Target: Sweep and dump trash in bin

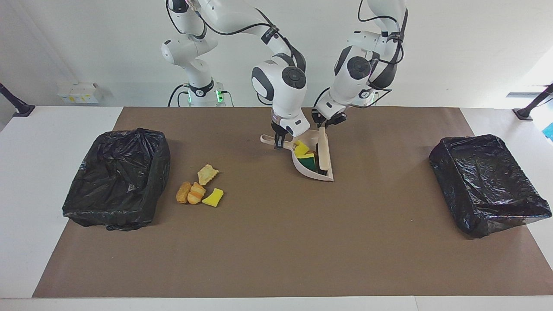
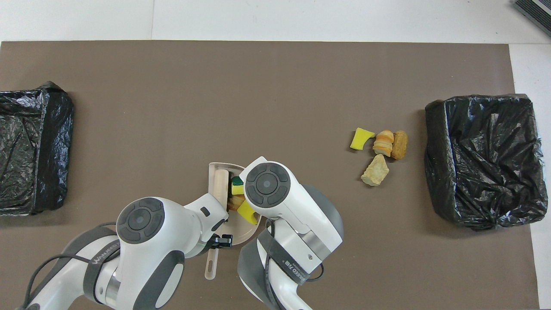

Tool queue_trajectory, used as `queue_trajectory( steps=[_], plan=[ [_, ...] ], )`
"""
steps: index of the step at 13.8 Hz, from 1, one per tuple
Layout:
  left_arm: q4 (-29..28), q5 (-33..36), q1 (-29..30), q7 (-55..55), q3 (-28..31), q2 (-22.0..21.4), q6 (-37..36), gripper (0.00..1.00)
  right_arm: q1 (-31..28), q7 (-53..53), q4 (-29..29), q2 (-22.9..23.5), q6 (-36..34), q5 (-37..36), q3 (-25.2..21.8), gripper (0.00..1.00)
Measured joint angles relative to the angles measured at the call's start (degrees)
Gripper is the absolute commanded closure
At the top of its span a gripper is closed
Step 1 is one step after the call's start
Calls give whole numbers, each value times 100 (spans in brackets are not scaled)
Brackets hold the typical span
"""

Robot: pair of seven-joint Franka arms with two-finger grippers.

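A beige dustpan (image 1: 325, 172) (image 2: 212, 171) rests on the brown mat mid-table. My right gripper (image 1: 278, 141) is shut on its handle. My left gripper (image 1: 325, 125) (image 2: 218, 241) is shut on a beige brush (image 1: 324, 149) (image 2: 221, 185), whose head lies inside the pan. Trash (image 1: 304, 155) (image 2: 237, 189) sits in the pan between brush and back wall: yellow sponge chunks, one green-faced, and a bread-like piece. A second pile of trash (image 1: 198, 188) (image 2: 381, 150) lies on the mat toward the right arm's end, beside a bin (image 1: 119, 177) (image 2: 482, 159) lined with a black bag.
Another black-lined bin (image 1: 488, 183) (image 2: 30, 146) stands at the left arm's end of the mat. White table edges border the brown mat (image 1: 276, 242). In the overhead view the right arm's wrist covers part of the dustpan.
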Motion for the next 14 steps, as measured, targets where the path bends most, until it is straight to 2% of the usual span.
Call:
queue_trajectory(
  steps=[5, 9, 14],
  plan=[
    [230, 726, 250, -982, 21, -1, -59, 100, -12, 41, 11, -3, -11, 6, -12, 100],
    [633, 874, 715, -975, 33, -2, -372, 100, -228, 287, 67, -41, -4, 287, -26, 100],
    [650, 882, 746, -812, 13, 0, -392, 100, -842, 598, 144, -258, -3, 347, -68, 100]
  ],
)
